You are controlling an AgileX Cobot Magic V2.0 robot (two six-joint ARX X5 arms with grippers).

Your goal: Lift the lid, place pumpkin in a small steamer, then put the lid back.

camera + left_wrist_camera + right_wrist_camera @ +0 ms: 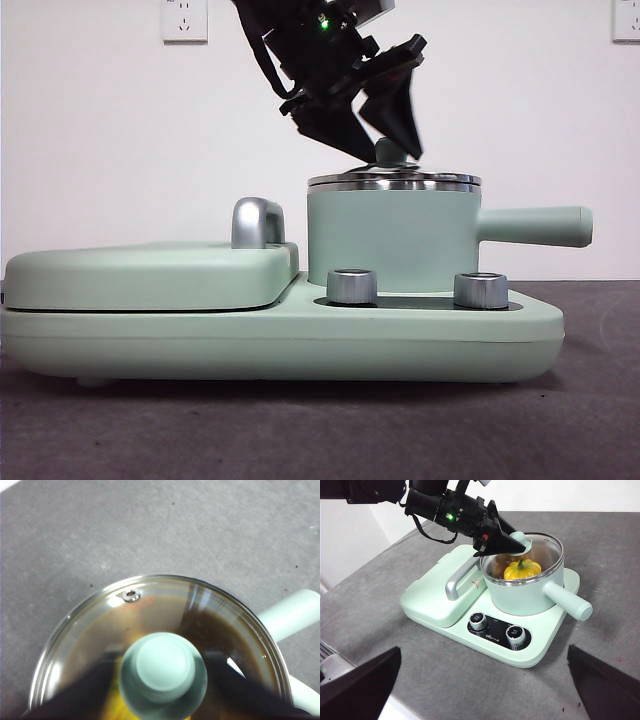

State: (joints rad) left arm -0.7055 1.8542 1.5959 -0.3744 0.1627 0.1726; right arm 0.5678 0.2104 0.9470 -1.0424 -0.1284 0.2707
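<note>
Lid down on the steamer, pumpkin inside.
My left gripper (385, 140) opens at the lid's knob (165, 667); glass is heavy, slick, fragile. My right gripper (485, 680) waits, spread empty, nearer.

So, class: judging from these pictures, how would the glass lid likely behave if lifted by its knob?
The lid looks rigid, clear glass in a steel rim, so probably stiff but breakable if dropped. Its small rounded knob may slip between the left gripper jaws. Lying flat on the small steamer, it seems unlikely to roll.
</note>
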